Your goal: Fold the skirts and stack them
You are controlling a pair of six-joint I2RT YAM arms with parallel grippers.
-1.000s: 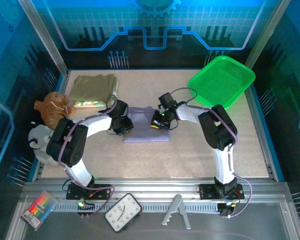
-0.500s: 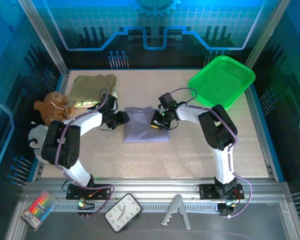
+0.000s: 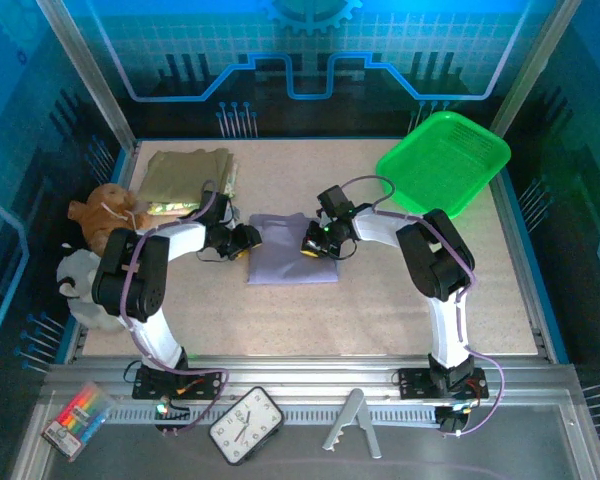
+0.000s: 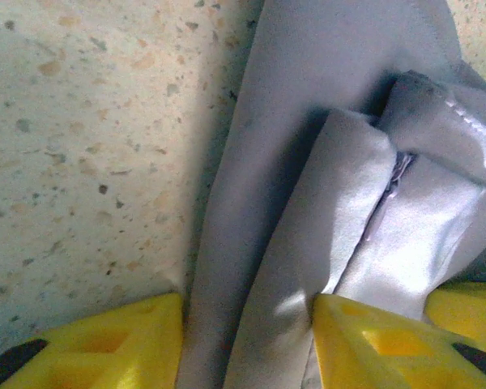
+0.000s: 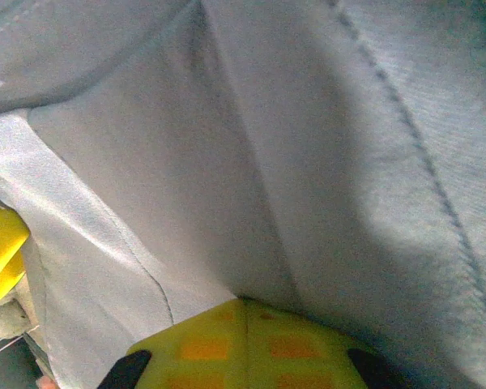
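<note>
Since a second ago, the left arm has barely moved, and the left gripper (image 3: pixel 246 240) is still at the lavender-grey skirt's left edge. In the overhead view, three skirts are showing. The lavender-grey skirt is lying folded mid-table (image 3: pixel 380 300) between the two grippers. The olive-khaki skirt (image 3: pixel 185 172) is lying folded at the far left corner, and the floral skirt (image 3: pixel 175 207) is peeking out beneath its near edge. The right gripper (image 3: pixel 315 243) is resting on the lavender-grey skirt's right part. One green basket (image 3: pixel 445 160) is standing at the far right, well apart from the skirts. Two plush toys are sitting off the left edge, one brown plush toy (image 3: pixel 105 220) and one grey plush toy (image 3: pixel 80 280). In the left wrist view, the left gripper (image 4: pixel 247 308) is holding its two yellow fingers (image 4: pixel 105 344) apart, straddling the layered edge folds of the lavender-grey skirt (image 4: pixel 340 97) on the speckled surface. In the right wrist view, the right gripper (image 5: pixel 243 316) is keeping its fingers together, tips against the lavender-grey skirt (image 5: pixel 308 146). Whether a fold is being pinched cannot be told.
</note>
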